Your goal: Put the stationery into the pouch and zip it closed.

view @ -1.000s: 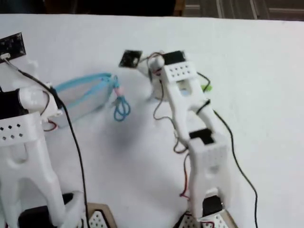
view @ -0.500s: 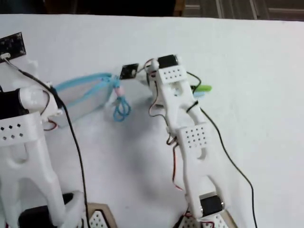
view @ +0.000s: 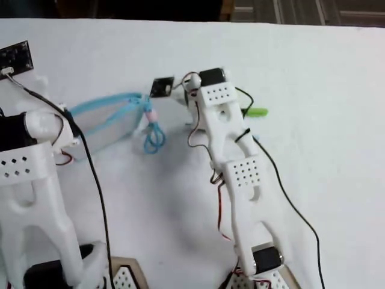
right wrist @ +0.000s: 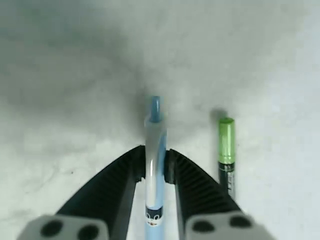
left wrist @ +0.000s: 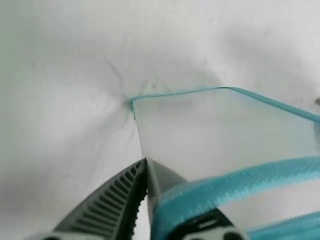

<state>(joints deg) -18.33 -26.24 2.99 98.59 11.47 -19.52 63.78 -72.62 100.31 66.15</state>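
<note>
- Our left claw (left wrist: 146, 175) was clenched on the left end of the pouch (left wrist: 215, 130), with the clear edge pinched right between the jaws.
- The pouch lay flat on the left part of the white table (view: 313, 66). It looked unzipped to us, since the two runs of the blue zipper band (left wrist: 225, 192) stood apart.
- A blue cord (view: 154, 137) sat looped on the cloth at the pouch's right end.
- Our right claw (right wrist: 155, 152) was grasping a blue pen (right wrist: 154, 117). The jaws squeezed the barrel from both sides and the pen's end poked out past the fingertips, close over the table.
- A green marker (right wrist: 226, 142) lay on the table just beside the pen and roughly parallel to it. We couldn't see them touching.
- From above, the right arm (view: 231, 144) stretched out over the middle of the table, with its far end near the pouch's right end.
- The marker stuck out on the arm's right side, well apart from the pouch.
- We couldn't tell whether anything was inside the pouch.
</note>
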